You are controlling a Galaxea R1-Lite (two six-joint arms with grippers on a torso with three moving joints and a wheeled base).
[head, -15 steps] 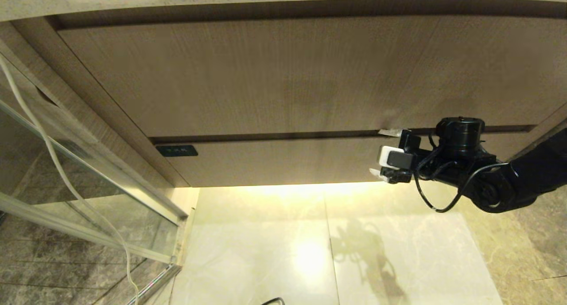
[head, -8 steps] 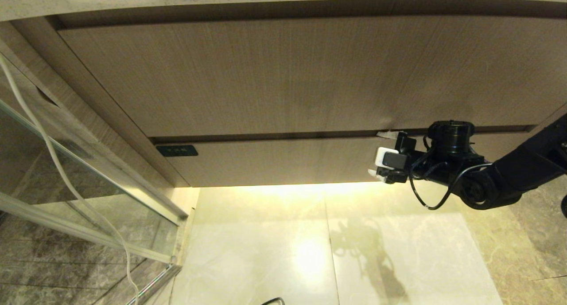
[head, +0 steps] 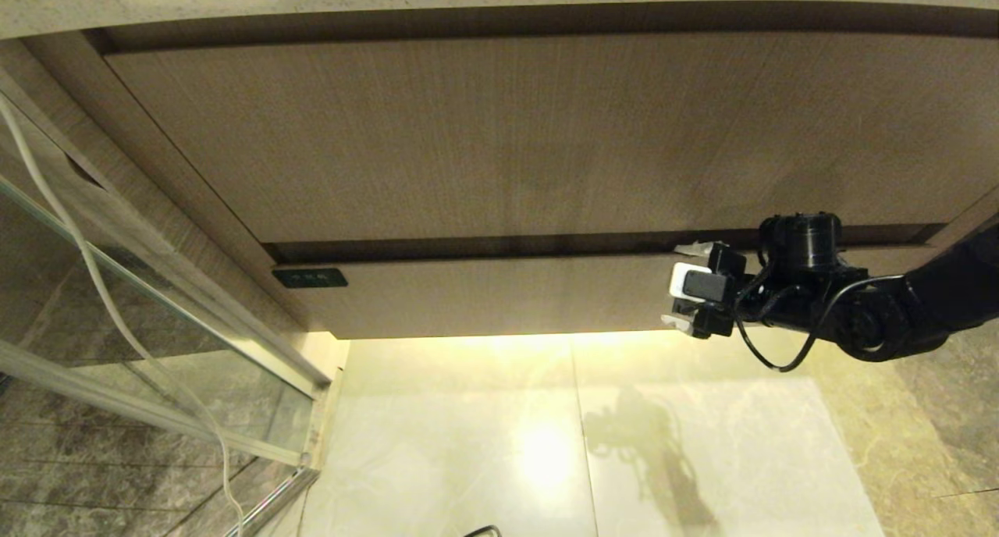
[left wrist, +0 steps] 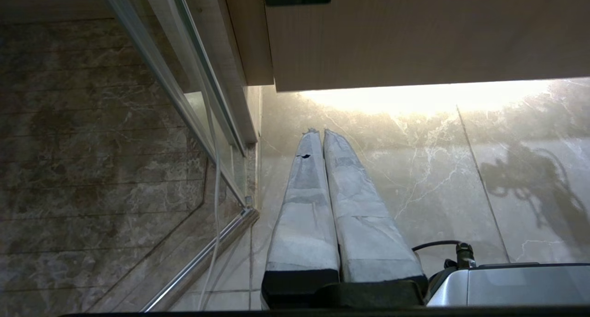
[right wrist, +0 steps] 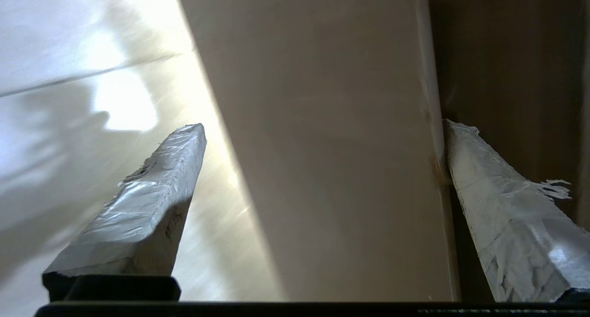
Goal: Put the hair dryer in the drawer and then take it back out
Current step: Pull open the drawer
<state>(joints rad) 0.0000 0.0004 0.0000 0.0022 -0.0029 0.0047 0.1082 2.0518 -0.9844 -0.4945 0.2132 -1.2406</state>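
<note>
R hand (head: 685, 287) spread wide astride drawer (head: 499, 295) front.

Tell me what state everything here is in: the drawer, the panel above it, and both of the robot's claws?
drawer: pulled out a crack, a dark gap along its top edge.
taller panel: shut, flush under the counter.
right gripper: open, one finger in the gap above the drawer front, the other below its bottom edge.
left gripper: shut, empty, hanging over the floor.
hair dryer: not in view.
</note>
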